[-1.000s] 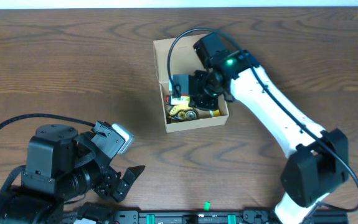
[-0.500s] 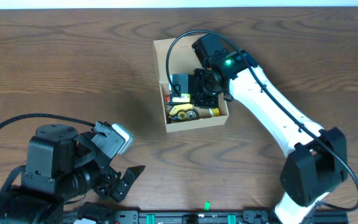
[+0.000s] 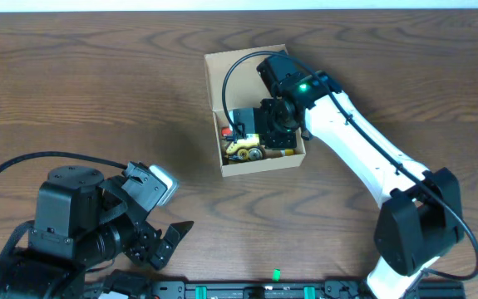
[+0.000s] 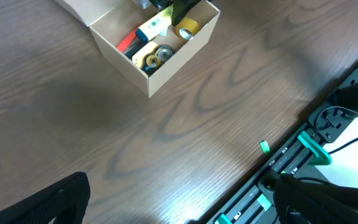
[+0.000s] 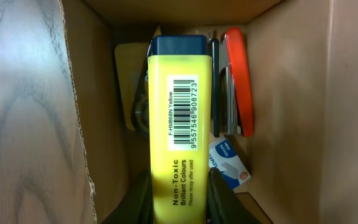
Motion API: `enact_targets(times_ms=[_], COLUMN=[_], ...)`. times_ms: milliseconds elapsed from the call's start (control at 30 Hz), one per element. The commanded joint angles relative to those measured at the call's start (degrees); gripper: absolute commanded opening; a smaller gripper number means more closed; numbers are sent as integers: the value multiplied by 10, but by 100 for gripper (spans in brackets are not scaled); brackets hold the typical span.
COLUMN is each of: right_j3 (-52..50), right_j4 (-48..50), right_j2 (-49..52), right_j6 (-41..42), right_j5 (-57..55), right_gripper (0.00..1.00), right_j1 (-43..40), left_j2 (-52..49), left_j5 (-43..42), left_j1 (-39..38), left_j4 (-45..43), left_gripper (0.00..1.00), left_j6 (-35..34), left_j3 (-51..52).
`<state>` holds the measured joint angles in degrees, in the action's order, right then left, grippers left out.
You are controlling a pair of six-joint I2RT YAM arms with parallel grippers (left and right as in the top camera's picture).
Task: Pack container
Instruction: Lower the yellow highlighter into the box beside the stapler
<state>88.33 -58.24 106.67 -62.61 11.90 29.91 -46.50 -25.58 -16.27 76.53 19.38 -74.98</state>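
The box point(image 3: 263, 164) stands open in the middle of the desk point(image 3: 97, 83), well apart from the left fingers point(image 4: 57, 199), which gape wide and empty over bare wood, cut off by the frame edge. The right fingers point(image 5: 222, 202) reach down inside the box, clamped on a yellow highlighter point(image 5: 174, 106) beside a red stapler point(image 5: 238, 81). From above the arm hides the highlighter, and the things under it are too covered to name.

Your container point(image 3: 263, 164) sits far-centre on the table point(image 3: 97, 100), with its flap point(image 3: 226, 75) folded back on the far side. In the right wrist view, the highlighter point(image 5: 175, 106) runs down the middle of the container, between the right gripper point(image 5: 179, 190) fingers. The tape roll point(image 5: 132, 93) is on its left and the stapler point(image 5: 235, 81) just beside it on the right. Your left gripper point(image 3: 165, 212) is at the near-left, well apart from the container.
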Motion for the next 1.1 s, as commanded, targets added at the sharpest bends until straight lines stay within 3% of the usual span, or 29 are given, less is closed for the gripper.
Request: enact_targets(times_ms=[0, 833, 1067], right_j3=[-5, -5, -5], right_j4=[0, 46, 66], right_j2=[8, 41, 41], right_j6=[-26, -39, -39], right_j5=[-1, 29, -21], right_gripper=[1, 1, 1], right_j1=[5, 5, 4], left_j2=[1, 1, 1], left_j5=[-9, -9, -9], left_j1=[1, 1, 1], left_j4=[2, 2, 2], left_gripper=[95, 95, 95], left_j6=[3, 3, 3], left_j3=[-9, -9, -9])
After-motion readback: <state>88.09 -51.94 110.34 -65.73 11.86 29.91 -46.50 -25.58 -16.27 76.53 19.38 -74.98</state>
